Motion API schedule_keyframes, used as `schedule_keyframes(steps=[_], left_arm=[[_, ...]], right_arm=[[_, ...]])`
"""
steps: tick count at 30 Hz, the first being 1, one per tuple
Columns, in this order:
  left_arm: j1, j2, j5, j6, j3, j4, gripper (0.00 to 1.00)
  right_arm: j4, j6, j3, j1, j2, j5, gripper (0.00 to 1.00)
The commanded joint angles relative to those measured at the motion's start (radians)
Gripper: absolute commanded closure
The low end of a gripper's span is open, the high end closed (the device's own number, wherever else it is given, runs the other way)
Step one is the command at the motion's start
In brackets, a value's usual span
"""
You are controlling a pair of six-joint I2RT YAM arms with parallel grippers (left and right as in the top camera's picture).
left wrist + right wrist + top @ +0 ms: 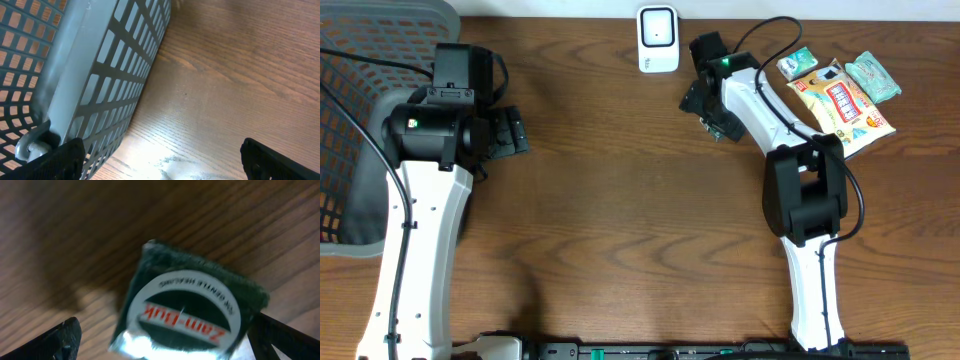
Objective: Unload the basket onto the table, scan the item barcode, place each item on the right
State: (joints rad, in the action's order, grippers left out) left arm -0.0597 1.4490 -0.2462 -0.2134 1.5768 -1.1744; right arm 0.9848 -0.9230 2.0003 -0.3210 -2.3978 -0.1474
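The item is a dark green Zam-Buk box [187, 310] with a round white label. It lies tilted and blurred on the wood between the fingers of my right gripper [170, 342]. That gripper is open: the left finger stands clear of the box and the right finger is close to its edge. From overhead, the right gripper [705, 105] and the box [720, 128] sit just right of the white barcode scanner [658, 38] at the table's back edge. My left gripper [510, 133] is open over bare wood, nothing between its fingers [60, 160].
A grey mesh basket [380, 60] stands at the far left, its wall [100, 75] right beside my left gripper. An orange snack bag [840, 105] and two small green packets [873, 75] [797, 63] lie at the back right.
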Motion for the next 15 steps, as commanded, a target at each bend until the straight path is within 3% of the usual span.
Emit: schedule_keyframes(steps=[1,5,10,15], left_arm=[[0.005,-0.007,-0.017,-0.006,0.009,-0.003,0.02],[0.005,-0.007,-0.017,-0.006,0.009,-0.003,0.02],[0.005,-0.007,-0.017,-0.006,0.009,-0.003,0.02],[0.005,-0.007,-0.017,-0.006,0.009,-0.003,0.02]], right_arm=[[0.007,-0.042,-0.002,0.009,-0.022,-0.027,0.01],[0.003,-0.042,-0.002,0.009,-0.031,-0.033,0.01],[-0.006,-0.041,-0.002,0.009,-0.037,-0.050,0.22],[-0.009,-0.040,-0.002,0.010,-0.037,-0.049,0.27]])
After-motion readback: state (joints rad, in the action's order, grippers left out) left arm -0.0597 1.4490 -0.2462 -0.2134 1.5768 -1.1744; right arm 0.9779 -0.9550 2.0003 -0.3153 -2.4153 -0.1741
